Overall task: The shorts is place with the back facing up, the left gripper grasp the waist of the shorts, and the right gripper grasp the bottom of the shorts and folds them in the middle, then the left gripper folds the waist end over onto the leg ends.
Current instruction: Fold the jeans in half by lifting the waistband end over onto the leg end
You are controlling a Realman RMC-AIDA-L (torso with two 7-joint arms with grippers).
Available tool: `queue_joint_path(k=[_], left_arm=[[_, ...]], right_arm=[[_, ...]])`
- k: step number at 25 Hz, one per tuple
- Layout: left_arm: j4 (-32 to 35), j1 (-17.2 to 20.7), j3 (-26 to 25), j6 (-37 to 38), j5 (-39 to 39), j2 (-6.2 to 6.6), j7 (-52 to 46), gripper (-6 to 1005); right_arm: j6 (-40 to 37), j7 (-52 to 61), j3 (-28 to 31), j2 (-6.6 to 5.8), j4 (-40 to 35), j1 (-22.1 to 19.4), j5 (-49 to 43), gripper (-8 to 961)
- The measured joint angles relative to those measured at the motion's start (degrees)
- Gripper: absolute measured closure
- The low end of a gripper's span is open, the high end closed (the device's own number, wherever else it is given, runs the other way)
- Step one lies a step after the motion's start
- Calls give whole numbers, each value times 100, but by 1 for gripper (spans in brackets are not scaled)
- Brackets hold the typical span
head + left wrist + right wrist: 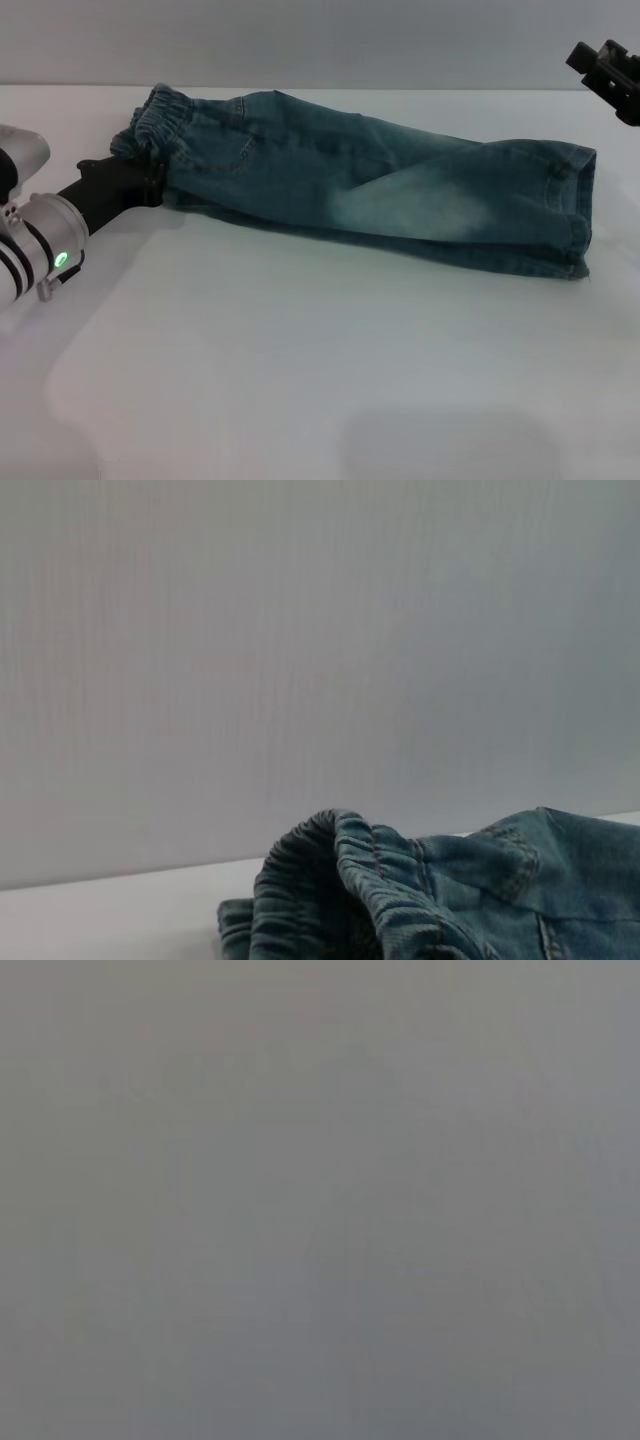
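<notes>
The left gripper pinched the shorts at the waistband, centre left, apparently closed on it. The right gripper hung upper right; its fingers' state couldn't be told.

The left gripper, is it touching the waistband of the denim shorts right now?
Touching. In the head view the left gripper meets the gathered elastic waistband of the denim shorts, with no gap showing between them.

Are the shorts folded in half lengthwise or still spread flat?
Folded lengthwise: the shorts lie as one narrow band, legs stacked. The left gripper is at the waist.
</notes>
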Motion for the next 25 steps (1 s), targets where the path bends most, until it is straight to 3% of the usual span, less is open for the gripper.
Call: queue_joint_path(k=[18, 25], left_arm=[[1, 75, -20, 774, 0, 9, -51, 866], [1, -27, 7, 973, -1, 9, -130, 866]], right_arm=[[339, -356, 48, -9, 321, 87, 0, 382], [946, -395, 52, 5, 567, 176, 213, 382]])
